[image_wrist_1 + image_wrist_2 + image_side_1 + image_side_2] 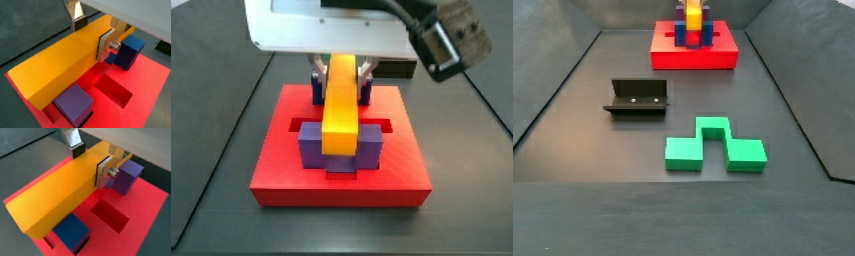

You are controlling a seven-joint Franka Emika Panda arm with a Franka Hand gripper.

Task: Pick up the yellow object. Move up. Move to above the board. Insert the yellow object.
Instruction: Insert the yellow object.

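Note:
The yellow object (pixel 60 65) is a long yellow-orange bar held just above the red board (pixel 150 95), between a blue post (pixel 128 50) and a purple post (pixel 73 102). My gripper (pixel 92 34) is shut on the bar's far part, one silver finger on each long side. It shows the same way in a wrist view with the bar (pixel 57 195), gripper (pixel 90 161) and board (pixel 143 223). In a side view the bar (pixel 339 110) runs between the purple posts (pixel 311 150) under the gripper (pixel 341 75). Its underside is hidden.
An empty recessed slot (pixel 113 91) lies beside the bar on the board. In a side view the board (pixel 694 58) stands at the far end of the dark floor, the fixture (pixel 639 97) in the middle left, and a green notched block (pixel 714 148) nearer.

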